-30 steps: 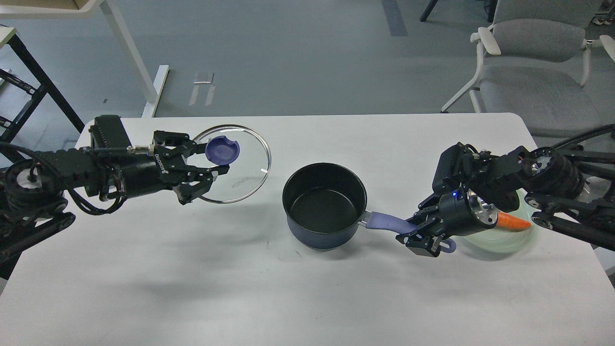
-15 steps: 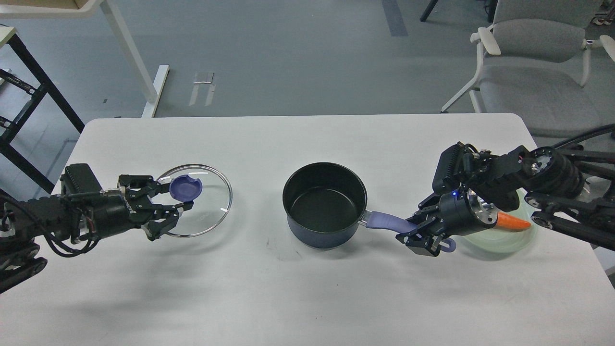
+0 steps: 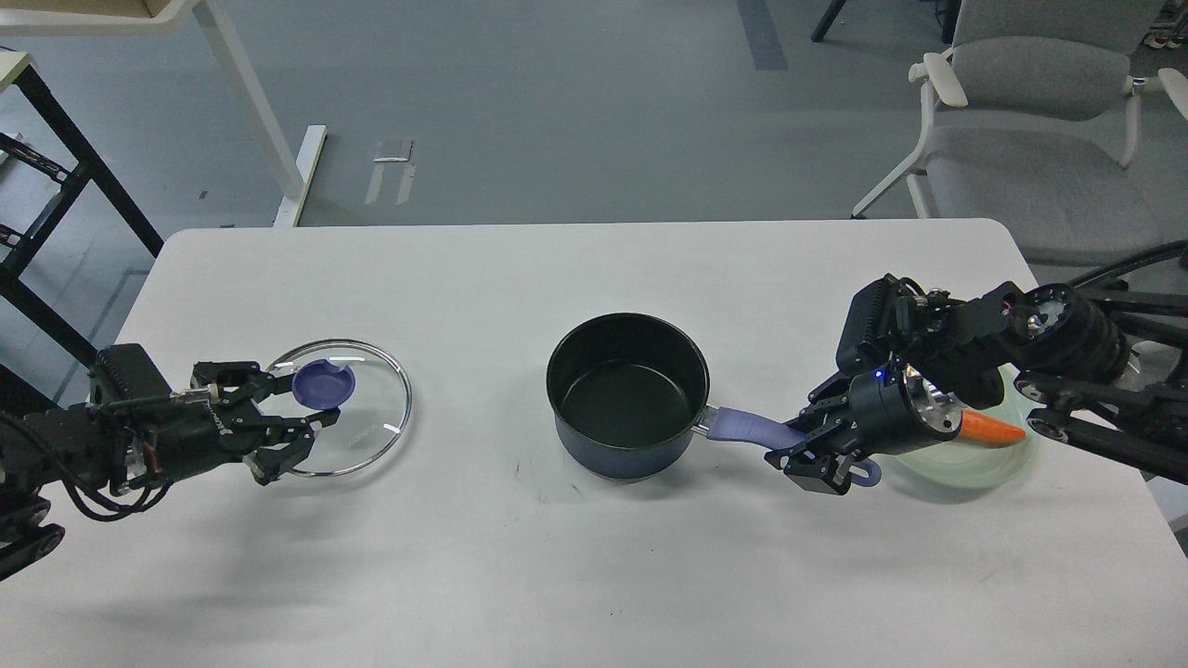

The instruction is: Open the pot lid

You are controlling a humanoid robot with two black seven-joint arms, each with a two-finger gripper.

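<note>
The left claw (image 3: pixel 311 410) sits low at the tabletop's 9 o'clock side, its fingers closed around the blue knob (image 3: pixel 323 384) of the glass lid (image 3: pixel 371 436). One finger runs above the knob, the other below it. The lid, a clear disc with a metal rim, is off the pot and lies well out at 9 o'clock from it; whether its rim touches the tabletop (image 3: pixel 575 557) cannot be told.

The right claw (image 3: pixel 817 455) comes in from 3 o'clock and is clamped on the far end of the pot handle (image 3: pixel 747 429), a lilac-blue bar that sticks out from the pot toward 4 o'clock. A small blue light shows on the wrist just behind the claw.

The pot (image 3: pixel 627 394) stands uncovered near the middle of the tabletop, dark blue outside, black and bare inside.

Behind the right wrist, at 3 o'clock from the pot, a pale green plate (image 3: pixel 965 468) rests on the tabletop with an orange carrot (image 3: pixel 991 430) on it, partly hidden by the arm.

Beyond the tabletop, at 1 o'clock, a grey chair (image 3: pixel 1030 121) stands on the grey floor.
</note>
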